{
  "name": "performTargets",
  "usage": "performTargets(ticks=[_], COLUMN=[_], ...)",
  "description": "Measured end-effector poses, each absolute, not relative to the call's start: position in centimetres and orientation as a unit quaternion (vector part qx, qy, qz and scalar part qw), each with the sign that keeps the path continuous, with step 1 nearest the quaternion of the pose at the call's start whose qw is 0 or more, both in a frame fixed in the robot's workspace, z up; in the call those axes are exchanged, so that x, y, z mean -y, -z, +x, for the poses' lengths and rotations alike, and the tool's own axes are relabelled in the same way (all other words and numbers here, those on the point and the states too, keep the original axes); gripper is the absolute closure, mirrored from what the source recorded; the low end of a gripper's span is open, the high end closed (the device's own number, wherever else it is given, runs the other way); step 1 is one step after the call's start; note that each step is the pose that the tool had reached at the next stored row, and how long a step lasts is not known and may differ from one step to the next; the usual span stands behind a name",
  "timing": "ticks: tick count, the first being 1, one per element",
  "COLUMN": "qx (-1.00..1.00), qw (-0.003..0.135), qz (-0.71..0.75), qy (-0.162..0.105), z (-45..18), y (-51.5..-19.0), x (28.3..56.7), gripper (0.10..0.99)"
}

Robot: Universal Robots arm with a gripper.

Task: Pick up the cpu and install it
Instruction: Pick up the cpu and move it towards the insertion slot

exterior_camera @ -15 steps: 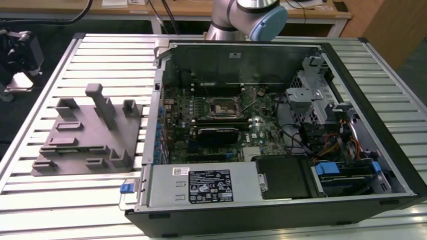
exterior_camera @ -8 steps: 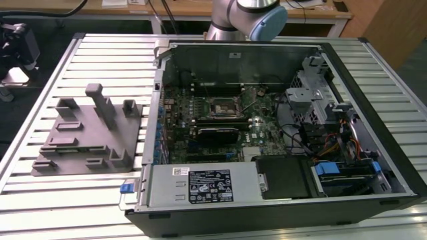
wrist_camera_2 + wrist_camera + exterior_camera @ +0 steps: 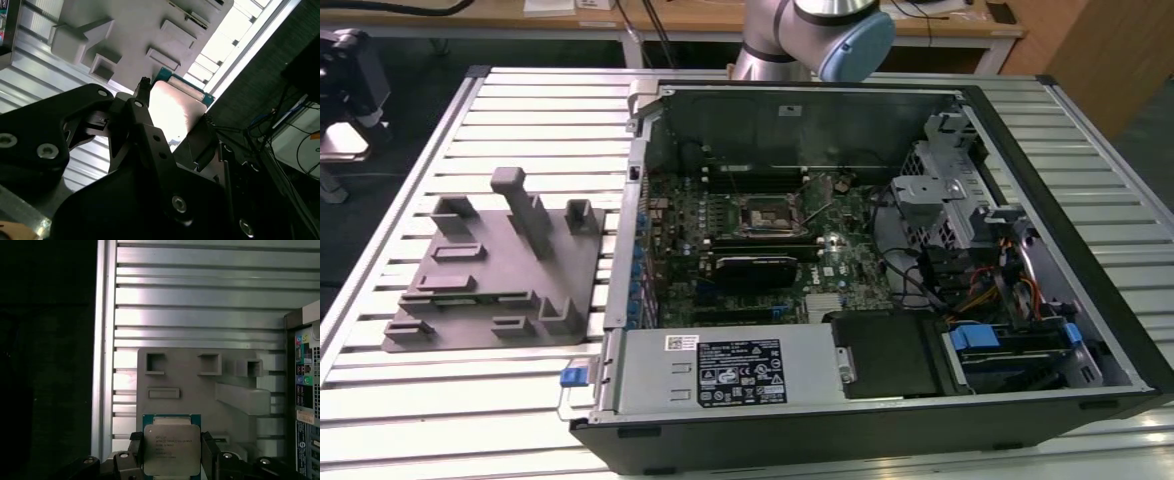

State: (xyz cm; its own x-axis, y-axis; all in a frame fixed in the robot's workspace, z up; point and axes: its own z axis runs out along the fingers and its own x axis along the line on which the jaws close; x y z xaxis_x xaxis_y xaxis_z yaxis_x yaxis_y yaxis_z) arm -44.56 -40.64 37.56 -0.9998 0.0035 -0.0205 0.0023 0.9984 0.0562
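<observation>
The cpu (image 3: pixel 171 449), a small square chip with a pale silvery top on a green board, sits between my gripper's (image 3: pixel 171 456) black fingers, which are shut on its two opposite edges. In the second wrist view the cpu (image 3: pixel 176 105) shows its shiny face, clamped by the gripper (image 3: pixel 172 125). Both wrist views show it held in the air above the grey moulded fixture (image 3: pixel 200 390) (image 3: pixel 125 30). The black square socket (image 3: pixel 763 212) lies on the motherboard inside the open computer case.
The grey fixture (image 3: pixel 480 270) with upright blocks rests on the slatted metal table (image 3: pixel 520 110), to the exterior view's left of the open case (image 3: pixel 854 400). The case holds cables, a drive cage (image 3: pixel 947 190) and a power supply (image 3: pixel 720 370). The arm's base (image 3: pixel 807 30) stands behind the case.
</observation>
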Motion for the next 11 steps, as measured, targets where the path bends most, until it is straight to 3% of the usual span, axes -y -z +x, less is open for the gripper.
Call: performTargets(ticks=[11], qx=[-1.000], qw=[0.010], qz=[0.001], qy=[-0.028], z=[-44.44], y=[-37.90], x=[40.63], gripper=[0.541])
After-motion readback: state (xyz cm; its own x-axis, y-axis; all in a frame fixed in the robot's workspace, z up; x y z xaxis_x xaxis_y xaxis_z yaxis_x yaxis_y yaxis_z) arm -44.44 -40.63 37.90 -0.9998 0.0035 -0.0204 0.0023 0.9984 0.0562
